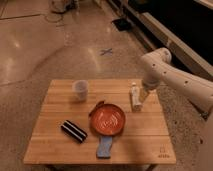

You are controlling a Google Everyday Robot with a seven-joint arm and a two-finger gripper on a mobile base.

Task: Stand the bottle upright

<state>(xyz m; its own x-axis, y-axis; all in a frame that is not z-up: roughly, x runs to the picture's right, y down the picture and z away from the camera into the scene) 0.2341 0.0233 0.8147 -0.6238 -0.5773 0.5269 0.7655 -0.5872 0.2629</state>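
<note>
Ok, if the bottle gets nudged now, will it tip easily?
No: the bottle already lies on its side. It looks like light plastic, so the gripper, close beside it, could push it. Lying down, it might roll.

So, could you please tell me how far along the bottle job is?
Not done: the small slim white plastic bottle still lies on the wooden table. Not in hand: the end effector sits close against its side. Left, probably: grasping it and standing it up.
</note>
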